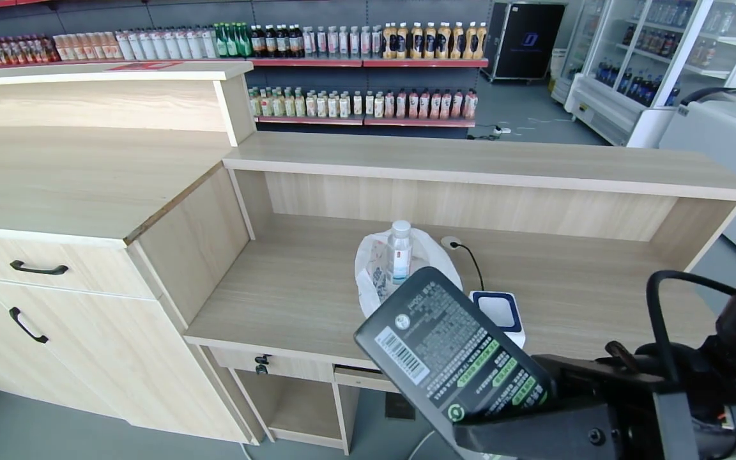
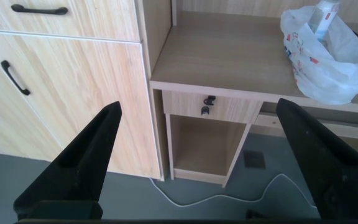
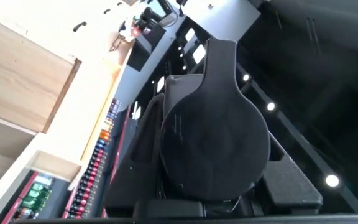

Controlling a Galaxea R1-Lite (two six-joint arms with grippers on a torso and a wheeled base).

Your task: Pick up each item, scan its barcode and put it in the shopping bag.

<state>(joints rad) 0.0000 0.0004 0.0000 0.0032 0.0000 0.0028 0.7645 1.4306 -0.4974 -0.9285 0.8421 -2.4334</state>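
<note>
The right gripper (image 1: 524,415) sits in the lower right of the head view, clenched on the near end of a flat black package (image 1: 451,351). The package slants up toward the lower centre of the frame, label side facing the camera, with its barcode (image 1: 398,356) near the far end. In the right wrist view this gripper (image 3: 210,186) has its fingers (image 3: 135,168) on either side of the package (image 3: 213,137), whose round black pump top is turned to that camera.

The left gripper (image 2: 197,112) is spread wide with nothing between its fingers (image 2: 79,168) — past them are the floor and the front of the wooden counter (image 2: 216,56).

Just behind the package in the head view, slightly right of centre, a white scanner (image 1: 502,313) lies on the counter (image 1: 291,287), partly hidden by the package, and its dark cable (image 1: 473,265) runs back toward the counter's rear wall. Just left of the scanner, at the centre of the frame, the white shopping bag (image 1: 371,271) stands open — a clear bottle (image 1: 398,252) is upright inside it. The left wrist view also shows the bag (image 2: 328,68) and the bottle (image 2: 324,15).
</note>
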